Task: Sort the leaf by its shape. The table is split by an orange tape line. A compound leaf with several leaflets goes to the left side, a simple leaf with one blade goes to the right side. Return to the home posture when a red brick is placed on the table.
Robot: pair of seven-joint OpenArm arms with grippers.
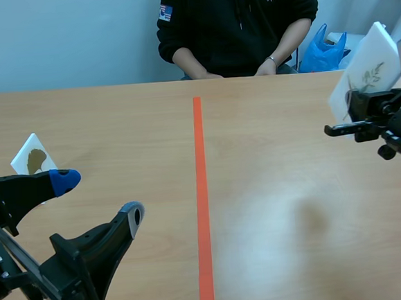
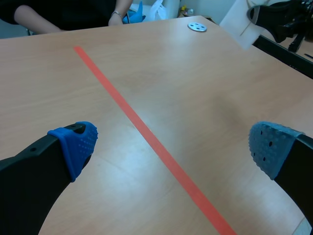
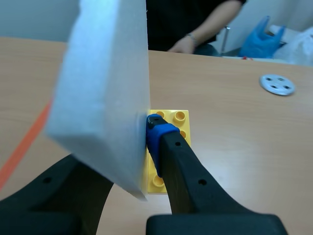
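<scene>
My right gripper [image 1: 351,118] hangs above the table's right edge, shut on a white card [image 1: 365,67] that bears a green sprig with several small leaflets. In the right wrist view this white card [image 3: 105,88] shows edge-on, pressed between the fingers of the right gripper [image 3: 128,147]. A second white card [image 1: 32,158] with one golden fan-shaped leaf lies at the far left. My left gripper [image 1: 99,200] stands open low on the left side, holding nothing. In its own view the left gripper [image 2: 171,147] is spread over the orange tape line [image 2: 142,129].
A yellow brick [image 3: 168,147] lies on the table under the right gripper. A round metal disc [image 3: 277,84] sits further back on the right. A person sits across the table with hands [image 1: 267,67] at the far edge. A blue bag [image 1: 322,48] is behind the table.
</scene>
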